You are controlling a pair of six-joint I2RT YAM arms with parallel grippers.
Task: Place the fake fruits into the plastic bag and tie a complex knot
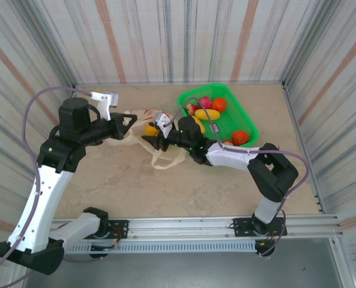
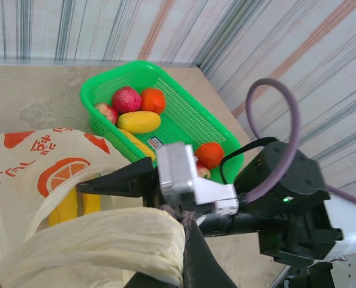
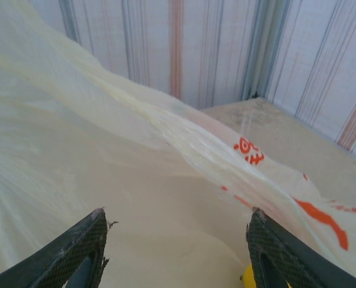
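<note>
- The plastic bag (image 2: 22, 156) lay on the table (image 1: 166, 192) between the two arms, just beside the green basket (image 2: 190, 120).
- The left end effector (image 1: 129, 122) was fully closed on a bunched handle (image 2: 106, 240) of the bag and held that edge up off the table.
- The right end effector (image 3: 177, 219) was at the bag with its fingers well apart. Film lay just ahead of them, and it seemed to grip nothing, though the wrist view was too close to be sure.
- Of the fake fruits (image 2: 139, 122), two yellow, a few red and two orange ones sat in the basket, while yellow bananas (image 2: 76, 207) showed through the film inside the bag.
- The film looked thin, soft and slippery, with no shape of its own, so it would likely sag shut wherever it was not held.
- The surest hold was probably where the plastic was gathered into a rope, as at the bunched handle, because a single layer could slide out or tear.
- A free handle loop (image 1: 166, 161) lay flat on the table near the right arm. It looked like the natural second hold for the knot.
- The fruits looked light, hard and glossy, and the round ones would likely roll or squirt out of a pinch.
- A round one was best taken across its middle and a banana across its narrow width.
</note>
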